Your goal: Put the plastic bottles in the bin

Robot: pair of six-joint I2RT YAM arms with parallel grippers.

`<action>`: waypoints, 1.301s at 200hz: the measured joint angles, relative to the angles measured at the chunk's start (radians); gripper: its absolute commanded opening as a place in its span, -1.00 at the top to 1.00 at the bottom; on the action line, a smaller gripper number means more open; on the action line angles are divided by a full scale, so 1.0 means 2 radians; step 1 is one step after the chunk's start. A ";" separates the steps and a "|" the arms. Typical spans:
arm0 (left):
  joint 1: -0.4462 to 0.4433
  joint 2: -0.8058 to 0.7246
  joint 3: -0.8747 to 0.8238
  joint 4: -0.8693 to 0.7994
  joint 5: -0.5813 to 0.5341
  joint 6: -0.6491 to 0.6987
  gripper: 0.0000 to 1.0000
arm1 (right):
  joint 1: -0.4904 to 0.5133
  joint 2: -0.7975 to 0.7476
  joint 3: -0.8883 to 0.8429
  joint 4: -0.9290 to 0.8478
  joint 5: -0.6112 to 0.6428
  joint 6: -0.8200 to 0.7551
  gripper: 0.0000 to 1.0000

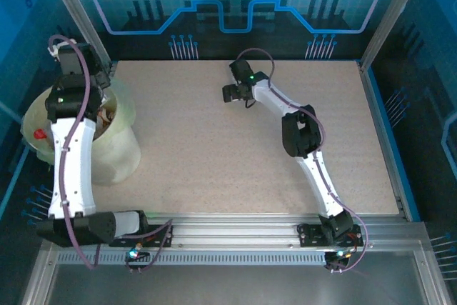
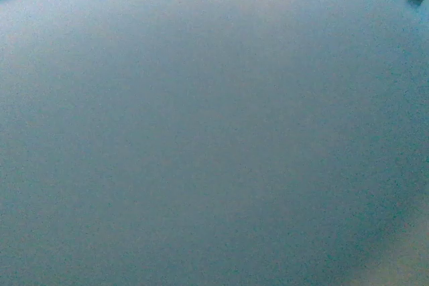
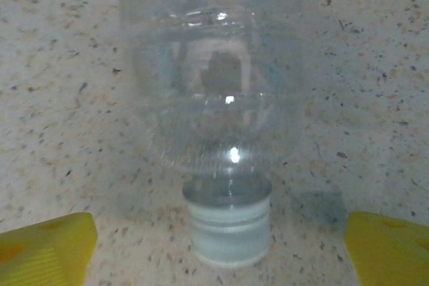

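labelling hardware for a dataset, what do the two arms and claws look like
Both the left arm and right arm have white shells, black joints and bases, and a thin purplish cable looping alongside. A small green light glows on each. The right claw has yellow ribbed fingers.
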 measured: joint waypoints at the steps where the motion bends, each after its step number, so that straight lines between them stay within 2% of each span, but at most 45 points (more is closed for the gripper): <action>1: 0.001 0.002 0.001 -0.002 0.001 -0.004 -0.69 | 0.000 0.003 0.006 -0.004 0.001 0.001 -0.78; 25: 0.004 0.028 0.016 -0.032 0.016 -0.012 -0.97 | 0.000 0.035 0.059 -0.050 0.004 0.010 -0.53; 102: 0.005 0.019 0.024 -0.079 0.086 -0.019 -0.98 | -0.007 0.076 0.138 -0.126 -0.009 0.024 -0.08; 159: 0.003 -0.034 0.019 -0.083 0.159 -0.021 -0.98 | -0.010 0.076 0.136 -0.128 -0.006 0.015 0.27; 192: -0.017 -0.041 0.011 -0.083 0.196 -0.021 -0.98 | -0.005 0.063 0.109 -0.105 -0.003 0.000 0.44; 235: -0.080 -0.042 0.007 -0.080 0.236 -0.023 -0.98 | 0.001 -0.001 -0.014 -0.041 -0.008 -0.018 0.51; 260: -0.118 -0.045 -0.002 -0.065 0.264 -0.035 -0.97 | 0.007 -0.053 -0.100 -0.016 -0.019 -0.032 0.20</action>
